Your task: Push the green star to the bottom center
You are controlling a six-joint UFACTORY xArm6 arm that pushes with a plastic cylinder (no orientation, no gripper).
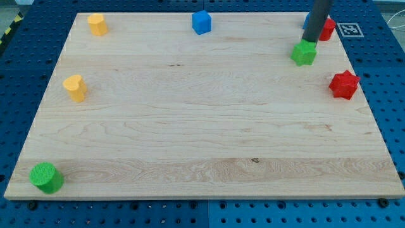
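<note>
The green star (pixel 304 54) lies near the view's top right of the wooden board (pixel 202 139). My tip (pixel 309 41) stands at the star's upper edge, touching or almost touching it, with the dark rod rising up out of the view. The rod partly hides a red block (pixel 327 28) and a sliver of a blue block (pixel 307 20) behind it.
A red star (pixel 344 85) lies at the right edge below the green star. A blue cube (pixel 201 22) is at top centre. Yellow blocks sit at top left (pixel 97 24) and mid left (pixel 75 87). A green cylinder (pixel 46 177) is at bottom left.
</note>
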